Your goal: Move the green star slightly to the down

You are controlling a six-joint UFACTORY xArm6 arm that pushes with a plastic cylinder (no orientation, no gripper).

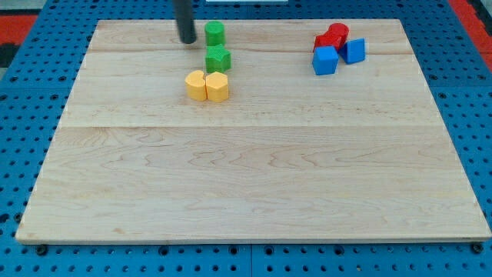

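The green star [217, 58] is to be nudged a little toward the frame's bottom, so contact should be made on its upper edge. At present the tip [186, 39] is seen in the upper left of the frame, just left of the green cylinder [214, 33], which sits directly above the star. The gap between those two green blocks looks tight, and the yellow blocks [207, 86] lie immediately below, so a short, gentle push is advised. No fingers exist on the rod; nothing is held. The star appears ridged and bright green, upper centre-left on the wooden board [254, 185].
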